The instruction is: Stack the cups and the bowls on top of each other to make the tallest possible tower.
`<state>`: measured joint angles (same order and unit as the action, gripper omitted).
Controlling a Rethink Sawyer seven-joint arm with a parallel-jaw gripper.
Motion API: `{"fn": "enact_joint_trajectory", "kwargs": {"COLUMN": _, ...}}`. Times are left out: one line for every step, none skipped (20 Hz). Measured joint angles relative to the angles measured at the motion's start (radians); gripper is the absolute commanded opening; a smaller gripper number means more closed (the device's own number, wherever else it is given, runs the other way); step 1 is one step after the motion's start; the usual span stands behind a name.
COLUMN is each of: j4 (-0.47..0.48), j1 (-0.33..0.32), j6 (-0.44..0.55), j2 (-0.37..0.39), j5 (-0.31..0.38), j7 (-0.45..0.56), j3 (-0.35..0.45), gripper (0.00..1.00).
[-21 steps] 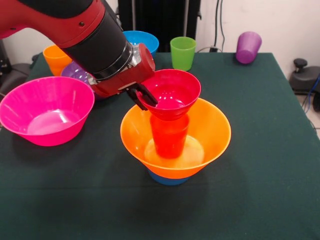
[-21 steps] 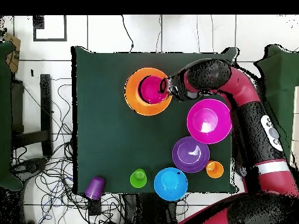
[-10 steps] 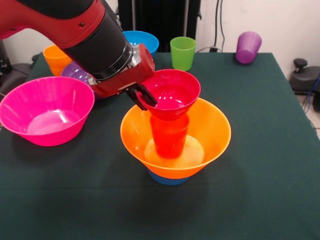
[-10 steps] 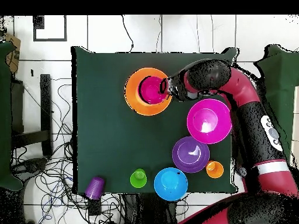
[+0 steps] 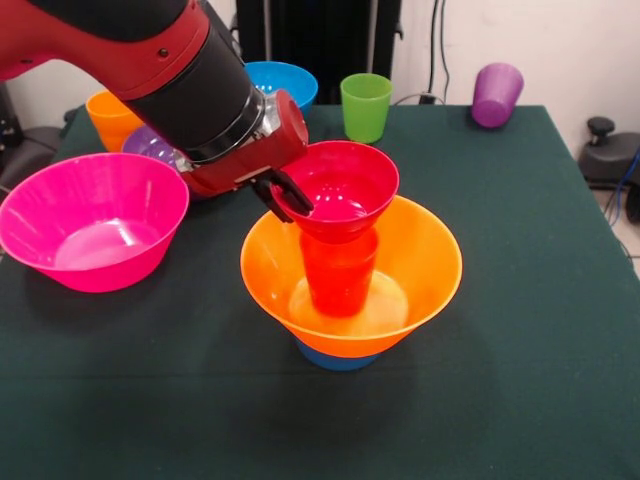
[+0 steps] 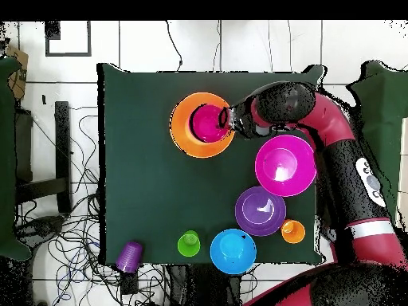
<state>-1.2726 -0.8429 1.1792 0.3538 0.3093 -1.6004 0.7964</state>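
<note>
Red small bowl [image 5: 340,188] sitting on the red-orange cup [image 5: 338,272] inside the large orange bowl [image 5: 420,262], mid-bench [image 5: 540,300], on the small light-blue bowl [image 5: 336,360]. Pincer [image 5: 285,197] still clamping the red bowl's left rim.

green table [image 5: 520,300], bowls, cups (one toppled)

A dark green table [image 5: 540,300] fills the scene; tangled black cables [image 6: 72,239] sprawl over the white tiled floor [image 6: 143,44] (beside the table).
</note>
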Motion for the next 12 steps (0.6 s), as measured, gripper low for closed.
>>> {"fn": "enact_joint_trajectory", "kwargs": {"j4": 0.000, "j1": 0.000, "j6": -0.014, "j2": -0.001, "j5": 0.001, "j7": 0.000, "j3": 0.000, "gripper": 0.00}}
{"fn": "enact_joint_trajectory", "kwargs": {"j4": 0.000, "j1": 0.000, "j6": -0.018, "j2": -0.001, "j5": 0.002, "j7": 0.000, "j3": -0.001, "gripper": 0.00}}
{"fn": "enact_joint_trajectory", "kwargs": {"j4": 0.000, "j1": 0.000, "j6": -0.026, "j2": -0.002, "j5": 0.002, "j7": 0.000, "j3": -0.001, "gripper": 0.00}}
{"fn": "enact_joint_trajectory", "kwargs": {"j4": 0.000, "j1": 0.000, "j6": -0.035, "j2": -0.002, "j5": 0.003, "j7": 0.000, "j3": -0.001, "gripper": 0.00}}
{"fn": "enact_joint_trajectory", "kwargs": {"j4": 0.000, "j1": 0.000, "j6": -0.041, "j2": -0.003, "j5": 0.003, "j7": 0.000, "j3": -0.001, "gripper": 0.00}}
{"fn": "enact_joint_trajectory", "kwargs": {"j4": 0.000, "j1": 0.000, "j6": -0.046, "j2": -0.003, "j5": 0.004, "j7": 0.000, "j3": -0.001, "gripper": 0.00}}
{"fn": "enact_joint_trajectory", "kwargs": {"j4": 0.000, "j1": 0.000, "j6": -0.053, "j2": -0.004, "j5": 0.004, "j7": 0.000, "j3": -0.002, "gripper": 0.00}}
{"fn": "enact_joint_trajectory", "kwargs": {"j4": 0.000, "j1": 0.000, "j6": -0.060, "j2": -0.006, "j5": 0.005, "j7": 0.000, "j3": -0.002, "gripper": 0.00}}
{"fn": "enact_joint_trajectory", "kwargs": {"j4": 0.000, "j1": 0.000, "j6": -0.065, "j2": -0.008, "j5": 0.006, "j7": 0.000, "j3": -0.002, "gripper": 0.00}}
{"fn": "enact_joint_trajectory", "kwargs": {"j4": 0.000, "j1": 0.000, "j6": -0.067, "j2": -0.010, "j5": 0.006, "j7": 0.000, "j3": -0.003, "gripper": 0.00}}
{"fn": "enact_joint_trajectory", "kwargs": {"j4": 0.000, "j1": 0.000, "j6": -0.068, "j2": -0.012, "j5": 0.006, "j7": 0.000, "j3": -0.003, "gripper": 0.00}}
{"fn": "enact_joint_trajectory", "kwargs": {"j4": 0.000, "j1": 0.000, "j6": -0.071, "j2": -0.014, "j5": 0.007, "j7": 0.000, "j3": -0.003, "gripper": 0.00}}
